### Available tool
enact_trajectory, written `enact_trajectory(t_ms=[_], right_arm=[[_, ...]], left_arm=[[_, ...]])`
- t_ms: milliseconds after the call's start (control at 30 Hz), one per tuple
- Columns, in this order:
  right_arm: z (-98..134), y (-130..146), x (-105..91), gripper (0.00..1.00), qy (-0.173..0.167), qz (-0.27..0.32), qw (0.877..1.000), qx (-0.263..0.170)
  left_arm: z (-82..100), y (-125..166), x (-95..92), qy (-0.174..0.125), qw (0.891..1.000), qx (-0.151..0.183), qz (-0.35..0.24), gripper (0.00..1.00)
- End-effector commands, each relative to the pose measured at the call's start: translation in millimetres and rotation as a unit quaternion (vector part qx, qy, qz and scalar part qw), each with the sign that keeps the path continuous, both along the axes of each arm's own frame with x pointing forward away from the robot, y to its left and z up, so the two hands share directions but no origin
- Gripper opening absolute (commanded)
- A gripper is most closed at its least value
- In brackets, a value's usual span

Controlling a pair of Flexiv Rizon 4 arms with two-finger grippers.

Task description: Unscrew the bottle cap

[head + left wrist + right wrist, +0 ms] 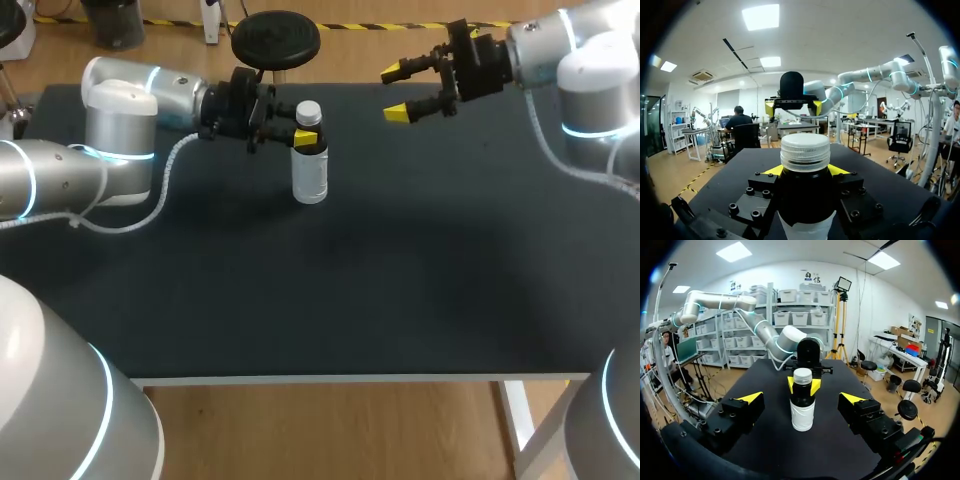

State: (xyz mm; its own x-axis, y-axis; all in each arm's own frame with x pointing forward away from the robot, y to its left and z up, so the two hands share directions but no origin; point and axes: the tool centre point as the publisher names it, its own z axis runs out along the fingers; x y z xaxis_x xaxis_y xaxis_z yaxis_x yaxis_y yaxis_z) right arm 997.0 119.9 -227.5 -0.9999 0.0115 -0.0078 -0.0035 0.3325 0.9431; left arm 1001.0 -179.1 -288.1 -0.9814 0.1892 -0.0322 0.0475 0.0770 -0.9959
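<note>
**Head view.** The bottle (pixel 309 170) stands upright on the dark surface (pixel 350 290), near the far edge and left of the middle, with its white cap (pixel 308 112) on. The left hand (pixel 303 139) comes in from the side and is clamped on the bottle just under the cap. The right hand (pixel 394 93) hangs in the air to the bottle's right, well apart from it, with its fingers spread wide and turned toward it.

**Left wrist view.** The bottle's dark shoulder fills the gap between the left hand's fingers, and a yellow tip shows at either side. The ribbed cap rises free above them.

**Right wrist view.** The bottle stands ahead of the open right hand, centred between its two tips but far from both. The left hand grips it from behind.

**Step in hand (judged).** The right hand is to be brought to the cap. It should come in level with the cap, close on the ribbed wall only, and turn about the bottle's upright axis while the left hand braces the neck.

**Room.** The stretch of surface between the right hand and the bottle is bare. The tight place is the narrow band between the cap's lower rim and the left fingertips. The far edge is near, so pushing the bottle that way is best avoided.
</note>
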Motion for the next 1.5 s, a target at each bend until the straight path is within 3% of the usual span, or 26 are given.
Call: enact_trajectory(t_ms=[33, 367, 500, 700, 1500], right_arm=[[1.3, -0.5, -2.8, 1.0, -0.002, -0.005, 1.0, -0.001], [1.3, -0.5, -2.8, 1.0, -0.002, -0.005, 1.0, -0.001], [-12.5, 18.3, 2.9, 1.0, 0.028, 0.002, 1.0, -0.014], [-24.9, 36.3, 6.4, 1.0, 0.033, 0.0, 0.999, 0.0], [-28.6, 91.6, -5.5, 1.0, 0.043, 0.033, 0.998, 0.023]], left_arm=[[-1.4, -0.1, 1.9, 0.0, 1.0, -0.001, -0.003, 0.0], [-1.4, -0.1, 1.9, 0.0, 1.0, -0.001, -0.003, 0.0], [-1.4, -0.1, 1.9, 0.0, 1.0, -0.001, -0.003, 0.0], [-1.4, -0.1, 1.9, 0.0, 1.0, -0.001, -0.003, 0.0], [-1.4, -0.1, 1.9, 0.0, 1.0, -0.001, -0.003, 0.0]])
